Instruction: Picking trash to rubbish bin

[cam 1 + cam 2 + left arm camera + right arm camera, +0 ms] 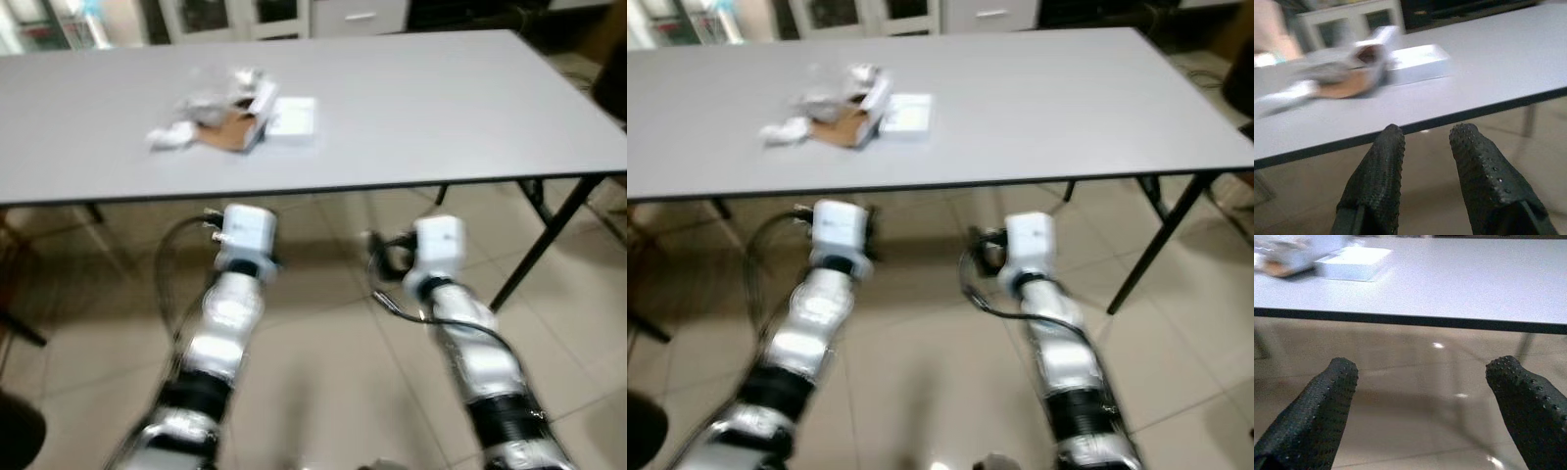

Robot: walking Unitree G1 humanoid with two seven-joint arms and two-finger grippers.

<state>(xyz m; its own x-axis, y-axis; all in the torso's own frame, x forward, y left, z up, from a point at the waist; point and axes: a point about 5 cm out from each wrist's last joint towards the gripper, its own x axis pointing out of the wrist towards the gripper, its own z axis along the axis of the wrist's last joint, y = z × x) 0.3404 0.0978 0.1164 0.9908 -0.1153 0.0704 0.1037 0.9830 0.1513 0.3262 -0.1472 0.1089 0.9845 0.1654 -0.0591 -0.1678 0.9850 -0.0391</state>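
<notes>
Both jaws are spread and empty in front of the table's (pixel 411 147) near edge. The trash pile (pixel 230 113) lies nearer the left gripper (pixel 1425 142) than the right gripper (pixel 1420 377).

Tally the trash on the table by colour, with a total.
White box: 1
Brown cardboard: 1
White wad: 1
Clear or grey wrapper pile: 1, too blurred to split further
Total: 4, all on the table
</notes>
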